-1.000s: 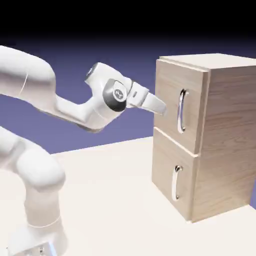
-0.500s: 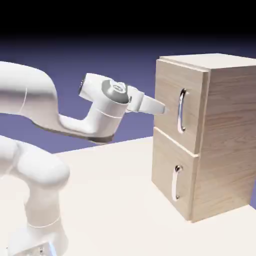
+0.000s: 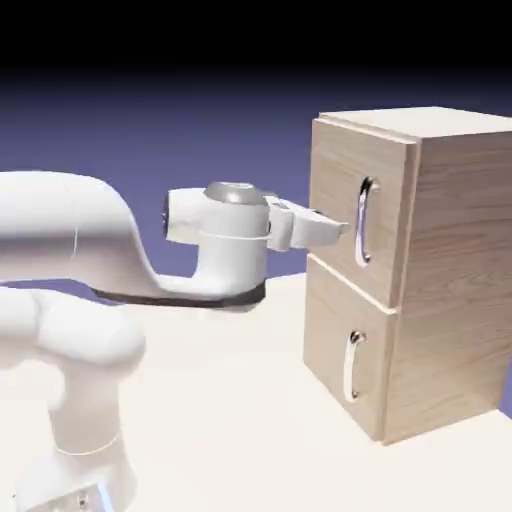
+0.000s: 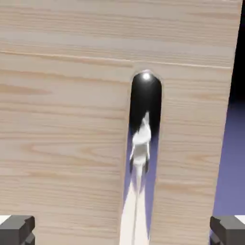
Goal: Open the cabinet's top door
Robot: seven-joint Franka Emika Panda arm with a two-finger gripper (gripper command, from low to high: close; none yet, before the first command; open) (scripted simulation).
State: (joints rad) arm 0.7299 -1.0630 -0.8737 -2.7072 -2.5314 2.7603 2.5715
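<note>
The cabinet is a tall light-wood box at the exterior view's right. Its top door looks shut and carries a curved silver vertical handle. My gripper points level at that door, its tips close in front of the panel at the handle's mid height. In the hand view the handle runs down the middle over the wood of the top door. My gripper is open, with one grey fingertip far to the handle's left and the other far to its right. Nothing is held.
Below the top door is a lower door with its own small silver handle. The cabinet stands on a pale table. My white arm rises from the lower left.
The hand has dropped slightly, levelled out and moved right toward the top door's handle. The elbow has sunk lower. The jaws stay wide apart.
</note>
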